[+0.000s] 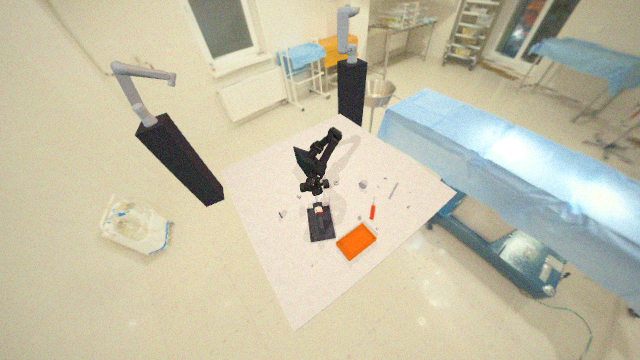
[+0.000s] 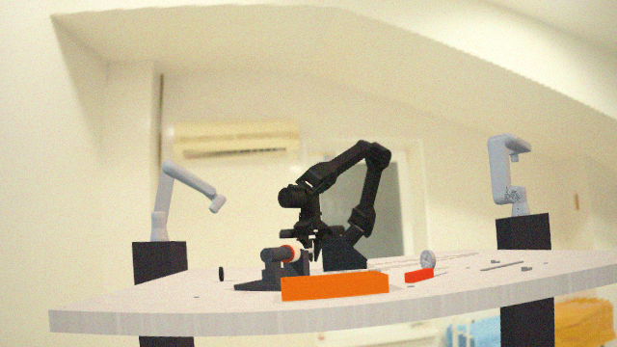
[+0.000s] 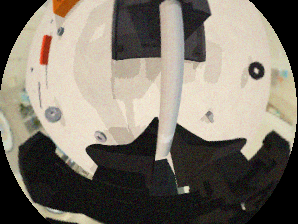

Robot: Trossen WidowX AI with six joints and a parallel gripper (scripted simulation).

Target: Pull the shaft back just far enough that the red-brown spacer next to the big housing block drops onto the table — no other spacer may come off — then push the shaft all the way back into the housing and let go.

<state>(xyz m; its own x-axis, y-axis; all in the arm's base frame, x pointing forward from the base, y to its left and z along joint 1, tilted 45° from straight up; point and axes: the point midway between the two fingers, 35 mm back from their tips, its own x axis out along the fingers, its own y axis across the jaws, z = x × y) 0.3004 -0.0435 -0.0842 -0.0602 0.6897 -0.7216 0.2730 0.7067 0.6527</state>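
The pale shaft [image 3: 171, 75] runs from the dark fixture [image 1: 327, 234] [image 2: 251, 287] [image 3: 135, 30] to my gripper [image 3: 161, 119] [image 2: 312, 250]. The gripper is shut on the shaft's free end, outside the fixture's near upright. The dark housing block [image 1: 321, 223] [image 2: 273, 254] stands at the fixture's far end. The red-brown spacer [image 1: 319, 213] [image 2: 289, 253] still sits around the shaft line against the housing. A whitish spacer [image 2: 296, 253] sits beside it on the gripper side. Any gap at the housing and the shaft's inner end are hidden.
An orange tray [image 1: 356, 242] [image 2: 335, 286] [image 3: 62, 6] stands beside the fixture. A red-handled tool [image 1: 372, 212] [image 2: 418, 276] [image 3: 45, 50] and a grey disc [image 1: 363, 184] [image 2: 427, 259] [image 3: 53, 114] lie beyond. A black ring [image 2: 221, 274] [image 3: 256, 70] stands on the other side. Several small parts are scattered around.
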